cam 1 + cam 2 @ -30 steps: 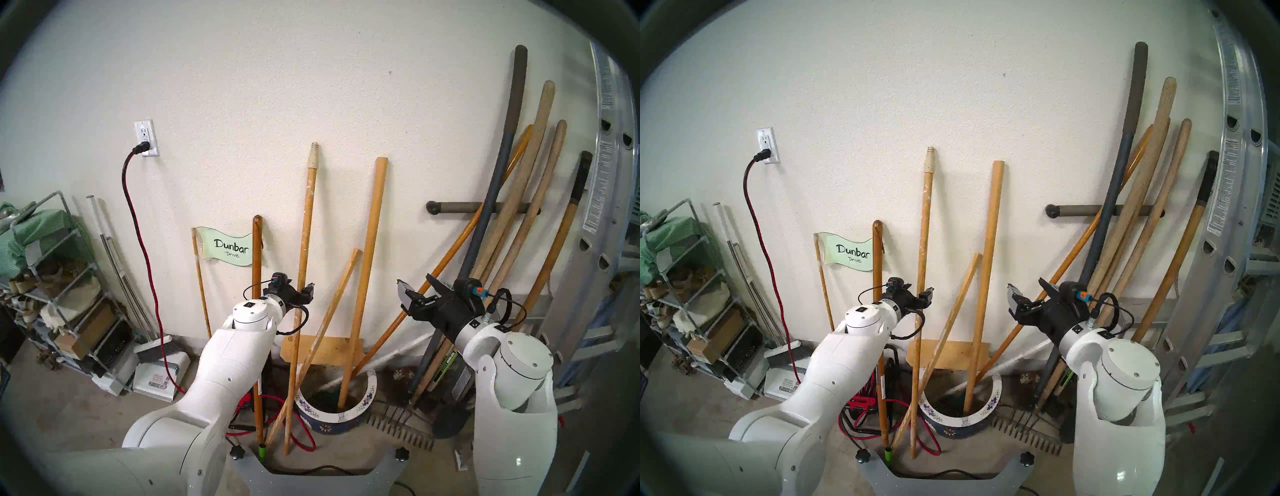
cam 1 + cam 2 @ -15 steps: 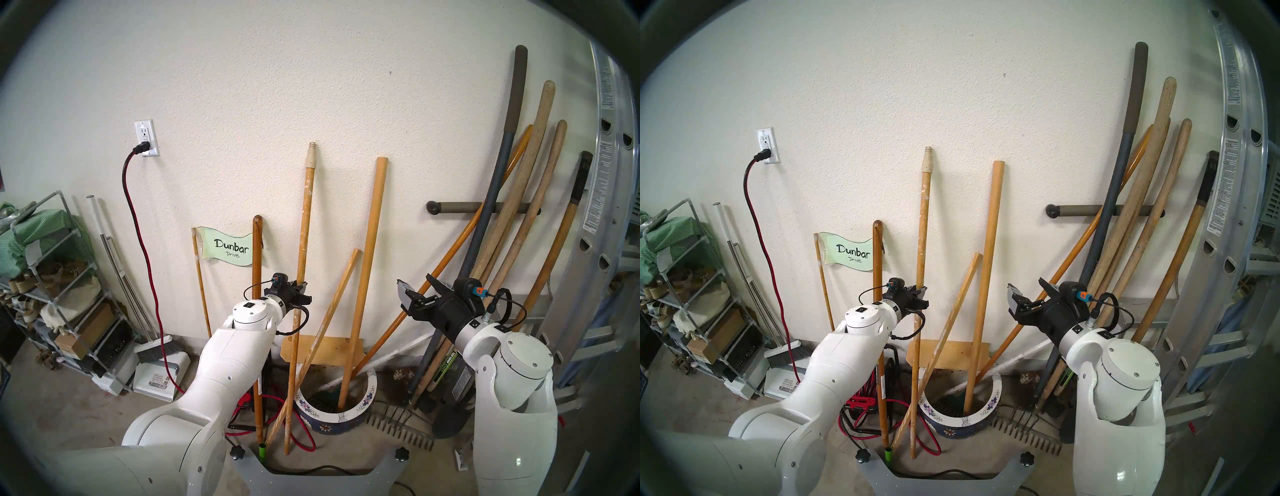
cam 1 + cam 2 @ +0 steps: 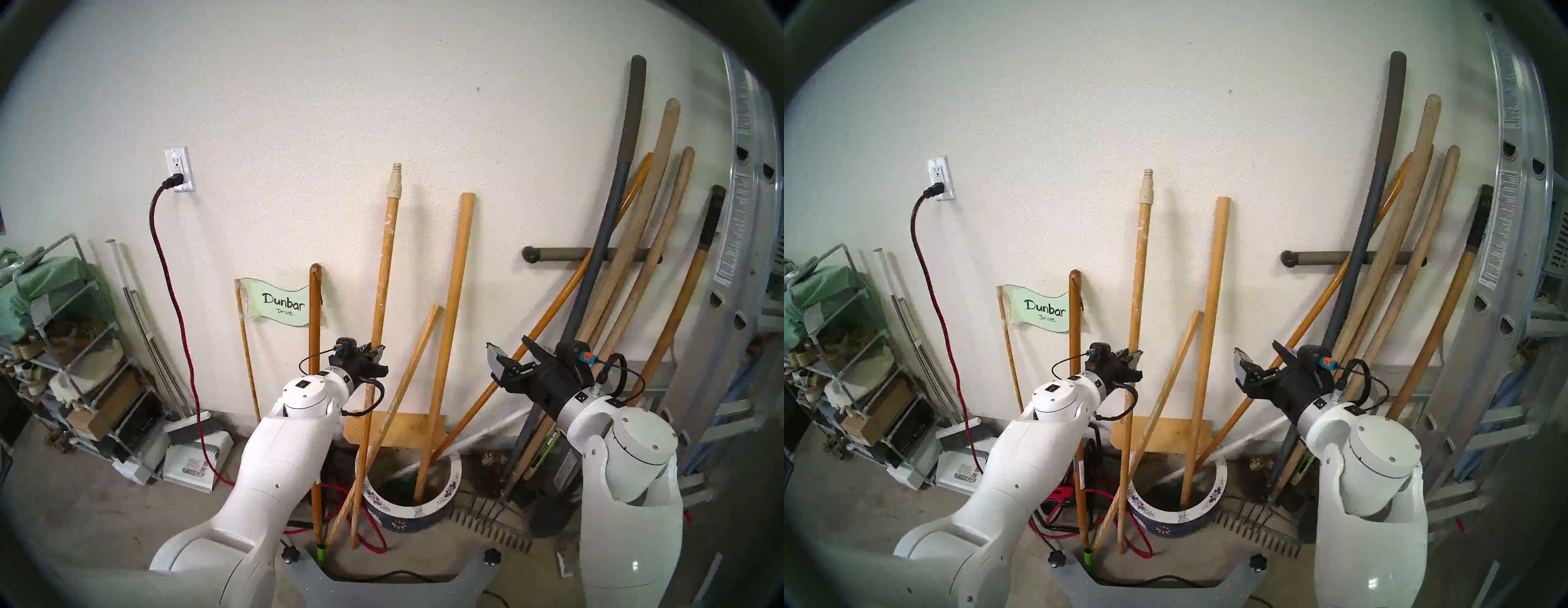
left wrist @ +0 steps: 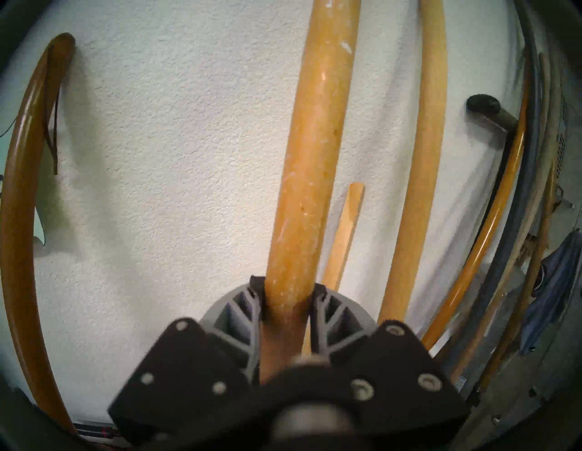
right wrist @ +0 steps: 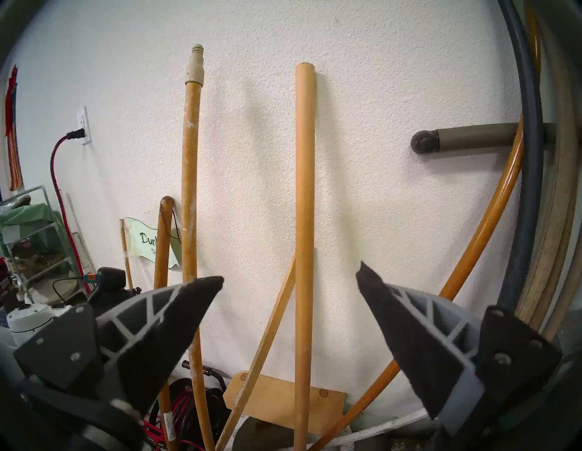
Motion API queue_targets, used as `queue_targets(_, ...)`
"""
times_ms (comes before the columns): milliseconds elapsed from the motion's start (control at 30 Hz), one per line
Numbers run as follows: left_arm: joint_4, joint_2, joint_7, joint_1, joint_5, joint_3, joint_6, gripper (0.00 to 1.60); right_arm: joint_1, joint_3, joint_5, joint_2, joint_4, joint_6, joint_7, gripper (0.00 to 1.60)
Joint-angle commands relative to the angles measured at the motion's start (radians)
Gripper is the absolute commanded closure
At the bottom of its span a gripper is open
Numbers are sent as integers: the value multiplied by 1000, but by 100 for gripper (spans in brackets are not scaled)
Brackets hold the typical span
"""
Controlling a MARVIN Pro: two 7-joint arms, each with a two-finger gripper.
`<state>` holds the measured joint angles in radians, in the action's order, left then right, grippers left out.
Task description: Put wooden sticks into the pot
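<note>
With my left gripper [image 4: 288, 302] clamped on the speckled pole [image 3: 382, 297], its foot hangs barely off the floor just left of the pot [image 3: 424, 507].
Lifted carelessly, it could snag the slat [image 3: 407, 382] crossing it; my right gripper [image 5: 289, 280] gapes empty. Three sticks: one dowel [image 3: 449, 318] inside the pot, two outside.

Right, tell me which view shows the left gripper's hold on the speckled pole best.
The left wrist view: the left gripper has both fingers clamped on the speckled pole. Both head views show the grip small and side-on. The right wrist view shows the pole, but its own finger hides the grip.
</note>
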<state>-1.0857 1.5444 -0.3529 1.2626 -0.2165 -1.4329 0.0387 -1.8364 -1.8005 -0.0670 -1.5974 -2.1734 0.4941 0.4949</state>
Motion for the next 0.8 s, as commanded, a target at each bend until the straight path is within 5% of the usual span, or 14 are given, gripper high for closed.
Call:
queue_targets(0,-120,22,-25,102,-42,-12,-31,160,0,0,1,2,-1,1,0,0)
queue_targets(333,-269,19,-55,246,-86,-45,-53,160,0,0,1,2,-1,1,0,0)
queue_targets(767,-429,12,-105,323,-98,-60,-94,160,0,0,1,2,-1,1,0,0)
